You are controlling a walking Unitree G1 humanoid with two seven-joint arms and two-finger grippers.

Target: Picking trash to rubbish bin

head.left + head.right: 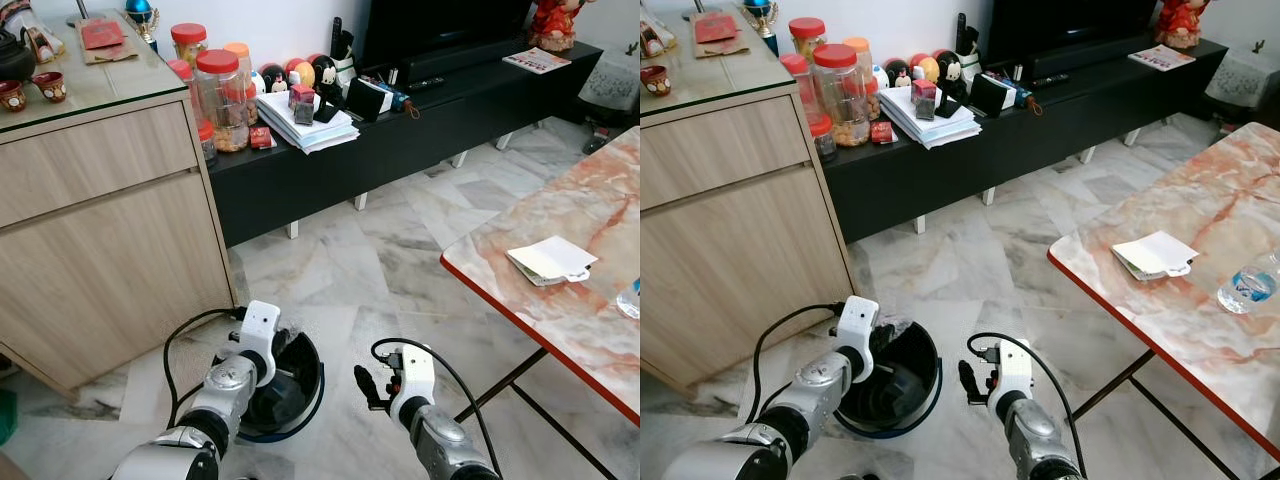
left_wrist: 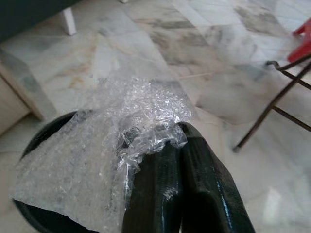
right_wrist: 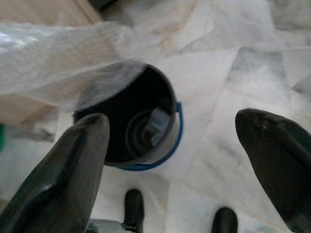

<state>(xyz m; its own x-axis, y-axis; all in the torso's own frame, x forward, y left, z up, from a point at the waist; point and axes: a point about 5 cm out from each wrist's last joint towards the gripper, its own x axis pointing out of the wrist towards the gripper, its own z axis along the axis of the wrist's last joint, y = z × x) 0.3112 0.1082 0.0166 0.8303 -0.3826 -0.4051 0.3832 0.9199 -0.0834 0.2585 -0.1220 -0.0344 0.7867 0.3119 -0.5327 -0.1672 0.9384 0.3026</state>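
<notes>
Over the one black bin (image 1: 295,385) on the floor, your left tool (image 2: 180,145) pinches one bubble-wrap sheet (image 2: 97,150); your right tool (image 3: 180,160) hangs spread beside it.

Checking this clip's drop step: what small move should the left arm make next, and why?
Probably open the left tool: its fingers are pinched on the bubble wrap, which already hangs over the black bin. The right tool waits open beside the bin.
</notes>
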